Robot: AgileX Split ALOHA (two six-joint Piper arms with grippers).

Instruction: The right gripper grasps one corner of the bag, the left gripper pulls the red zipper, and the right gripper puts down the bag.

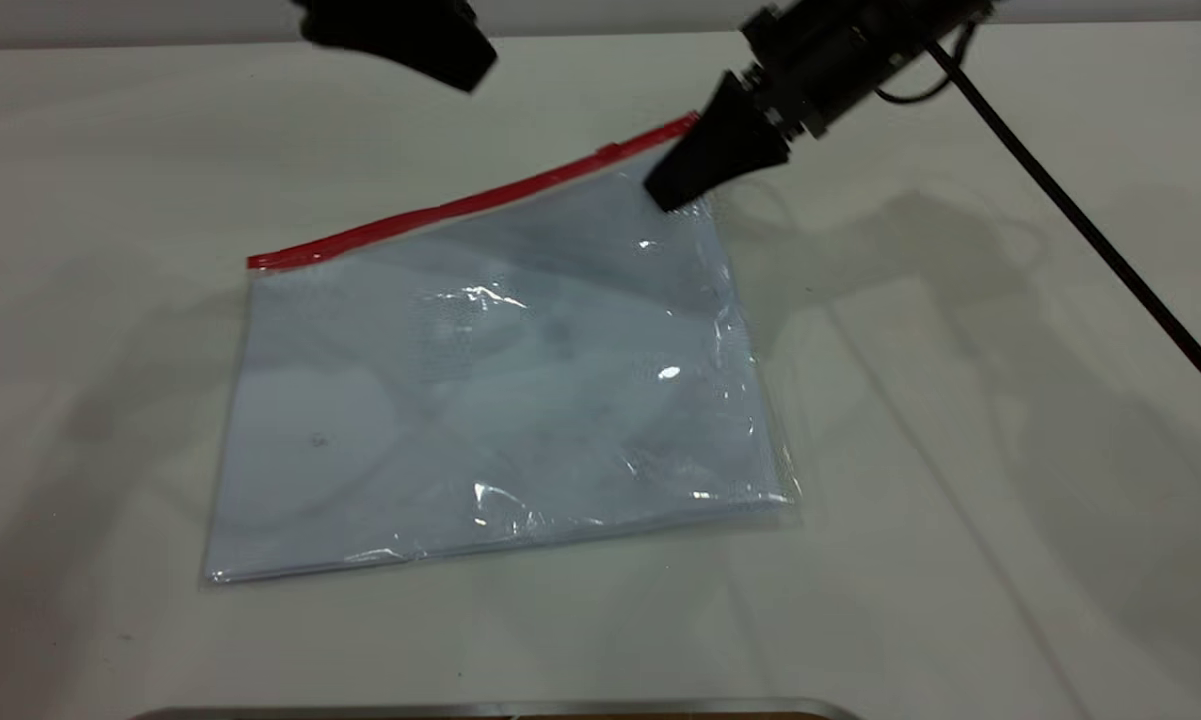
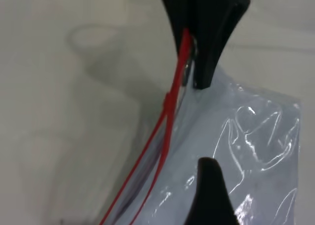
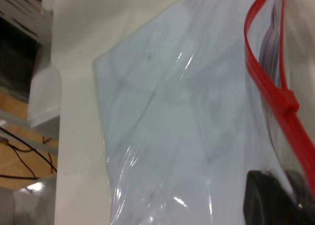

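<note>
Pinching the bag's point(image 1: 500, 380) corner, my right gripper point(image 1: 672, 190) is clamped; zipper point(image 1: 460, 207) seems partly opened; left gripper point(image 1: 460, 60) hovers, state unclear.

my right gripper point(image 1: 672, 190): upper right of frame, fingers pinched together, angled down-left | my left gripper point(image 1: 465, 65): top edge, raised

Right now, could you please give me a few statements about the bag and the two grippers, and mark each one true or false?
1. The right gripper is shut on a corner of the bag. True.
2. The red zipper is closed along its whole length. False: its two strips are parted over most of it.
3. The left gripper holds the slider. False: it is clear of the bag.
4. The bag has paper inside. True.
</note>
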